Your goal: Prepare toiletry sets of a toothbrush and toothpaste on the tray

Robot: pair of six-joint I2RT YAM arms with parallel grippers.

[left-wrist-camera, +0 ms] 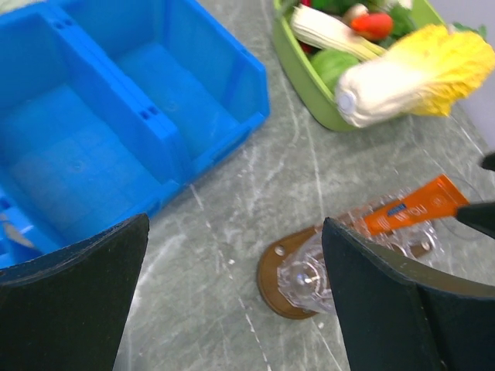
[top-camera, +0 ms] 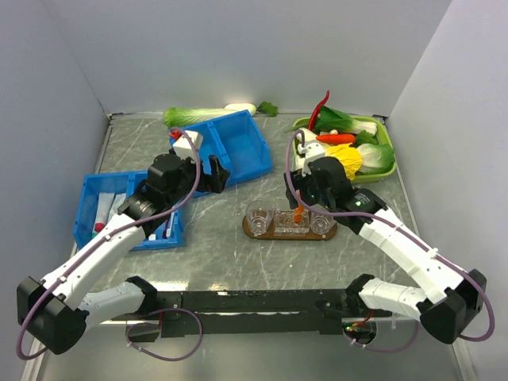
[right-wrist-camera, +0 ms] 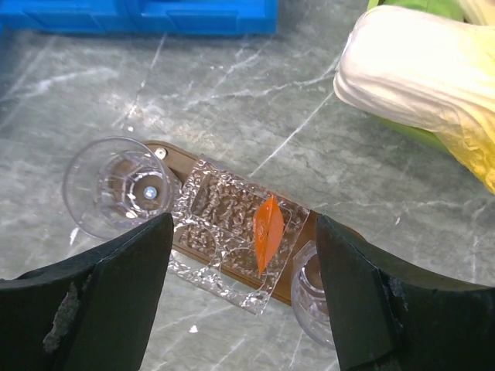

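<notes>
Right wrist: orange tube (right-wrist-camera: 268, 232) in middle cup (right-wrist-camera: 220, 202), cabbage (right-wrist-camera: 418, 69) near tray (right-wrist-camera: 176, 158)

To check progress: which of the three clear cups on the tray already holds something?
The middle cup, the square one: it holds an orange tube. The round cups at both ends look empty.

left hand (left-wrist-camera: 234, 232): spread wide | right hand (right-wrist-camera: 244, 224): spread wide

Bright, even light everywhere, nothing dim.
Shadows stay soft on the grey table (top-camera: 230, 254); wrist views blur their own dark fingers (right-wrist-camera: 100, 294), and the clear cups (right-wrist-camera: 116, 185) catch small glints.
</notes>
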